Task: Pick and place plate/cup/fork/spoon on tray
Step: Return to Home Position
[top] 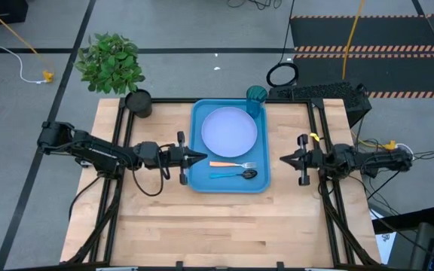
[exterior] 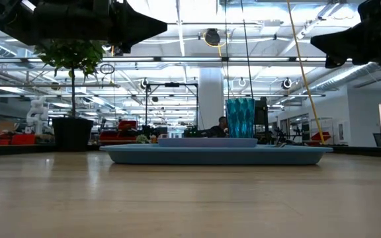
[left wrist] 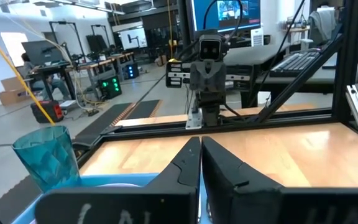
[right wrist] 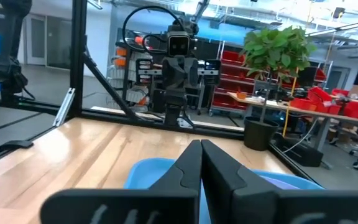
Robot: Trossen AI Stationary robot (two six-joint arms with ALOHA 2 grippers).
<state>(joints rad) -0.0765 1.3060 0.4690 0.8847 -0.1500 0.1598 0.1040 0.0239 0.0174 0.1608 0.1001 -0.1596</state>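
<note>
One plate (top: 230,129), cup (top: 256,96), fork (top: 232,164), spoon (top: 236,175), tray (top: 200,178)

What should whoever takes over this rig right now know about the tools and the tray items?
Left tool: shut, empty, raised over the tray's left rim.
Right tool: shut, empty, raised over the table to the right of the tray.
The tray holds everything: plate in the middle, cup at the far right corner, fork and spoon side by side in front of the plate.
Done: all four items are placed.
Left: probably only parking both arms at home. Nothing remains to pick.
</note>
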